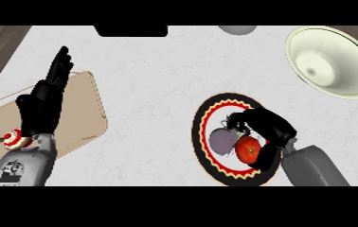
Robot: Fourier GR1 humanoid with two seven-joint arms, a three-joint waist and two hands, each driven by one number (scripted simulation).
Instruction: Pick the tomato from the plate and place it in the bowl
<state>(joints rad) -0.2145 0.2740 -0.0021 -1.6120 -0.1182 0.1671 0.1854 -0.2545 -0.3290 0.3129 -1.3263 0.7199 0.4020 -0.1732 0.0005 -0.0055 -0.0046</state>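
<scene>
Tomato (247, 149) lay on the plate (201, 126), a little toward five o'clock of its centre: red, round, glossy. My right hand (271, 126) was over it, fingers and thumb curled round it from the twelve and five o'clock sides, hiding part of the skin. Whether it had left the plate I could not tell. Judged it light, smooth-skinned and somewhat slippery, soft enough to bruise, apt to roll; best held across its widest girth, not by the top. Plate flat and round, white middle, red zigzag ring, black rim. Grey patch (222, 141) just beside the tomato at nine o'clock; could not say what. Bowl (325, 63) stood well apart at two o'clock of the plate, cream, smooth, deep, wide-mouthed, hard-looking like glazed ware. Counter (161, 79) pale, faintly mottled like stone. My left hand (48, 98) rested open at nine o'clock of the view, fingers straight, holding nothing, over a tan board (87, 112).
</scene>
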